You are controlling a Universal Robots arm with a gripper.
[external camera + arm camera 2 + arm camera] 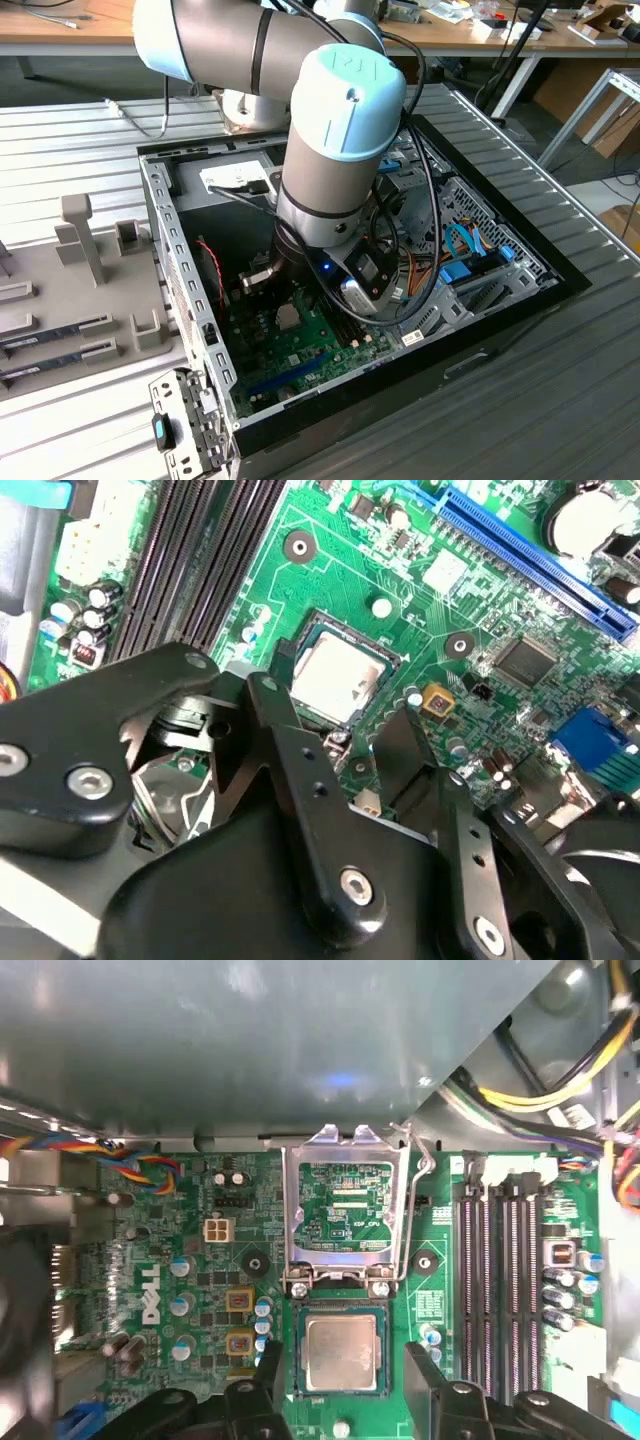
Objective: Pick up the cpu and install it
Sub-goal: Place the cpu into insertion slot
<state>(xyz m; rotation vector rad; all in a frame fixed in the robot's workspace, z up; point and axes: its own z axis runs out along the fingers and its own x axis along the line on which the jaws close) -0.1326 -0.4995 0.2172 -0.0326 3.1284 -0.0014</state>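
End effector point(345, 1350) about half open, pinching nothing, one black finger point(268, 1380) to each side of the cpu socket point(342, 1307) in both wrist views; hangs over that socket, contact with it impossible to judge. Cpu point(342, 1352), silvery-grey top up, seated flat and square inside the socket, between the two fingers and apart from both. Load plate point(345, 1205) swung up and open at the socket's hinged edge, with the thin wire lever point(415, 1210) raised beside it. Green motherboard point(190, 1260) all around the socket. Black memory slots point(500, 1280) lined up near the socket on one side, small capacitors and a white connector on the other. Bundle of coloured wires point(130, 1165) well away from the socket, at the board's edge against the grey case wall. In the second wrist view, long blue expansion slot point(530, 550) beyond the socket, well apart from it. In the exterior view, arm point(340, 130) reaching down into the open computer case point(178, 250), wrist low above the board, the case resting on a ribbed metal surface point(560, 400).
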